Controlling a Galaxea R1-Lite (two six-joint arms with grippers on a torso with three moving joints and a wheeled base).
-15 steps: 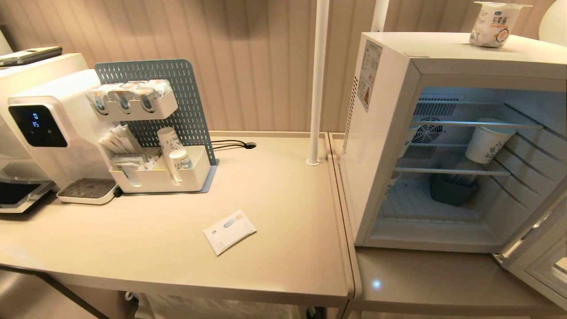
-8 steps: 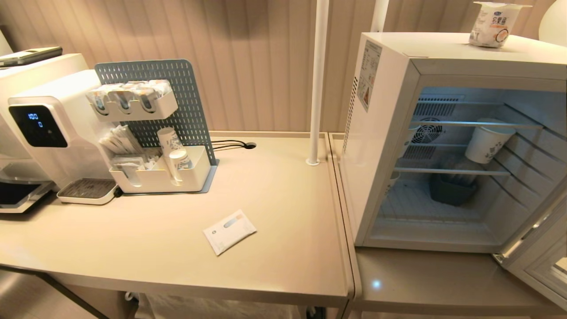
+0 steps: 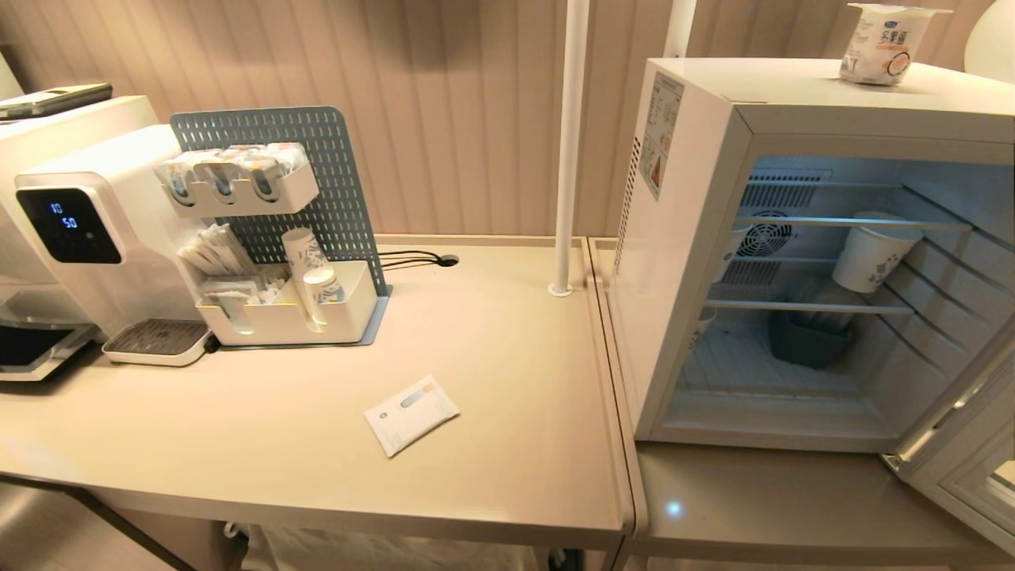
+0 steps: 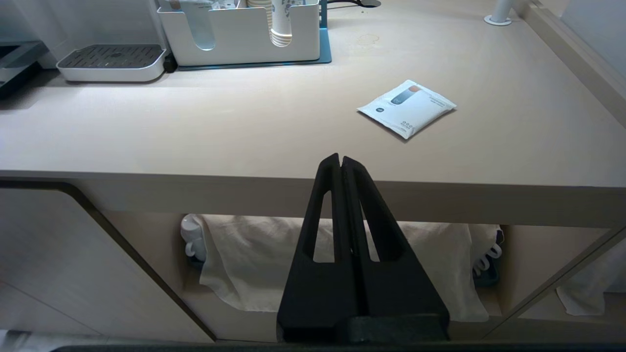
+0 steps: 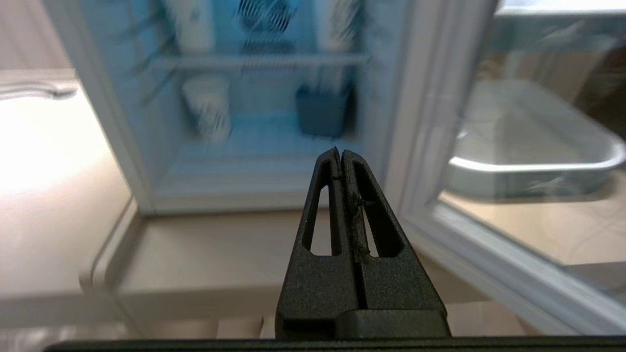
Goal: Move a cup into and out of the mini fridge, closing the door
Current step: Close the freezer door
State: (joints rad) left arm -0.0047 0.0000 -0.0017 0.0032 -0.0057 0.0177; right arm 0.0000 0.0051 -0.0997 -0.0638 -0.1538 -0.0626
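The cup [image 3: 883, 44] stands atop the mini fridge [image 3: 698, 159], well apart from the clenched, empty right tool [image 5: 340, 152] facing its open door [image 5: 494, 254].

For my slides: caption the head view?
Mini fridge with door open, yogurt cup on top.

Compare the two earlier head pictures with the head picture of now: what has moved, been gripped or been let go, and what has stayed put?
Nothing has moved, been gripped or let go. Only the dispenser display shows different digits. The cup stays on top of the mini fridge, and the door stays open.
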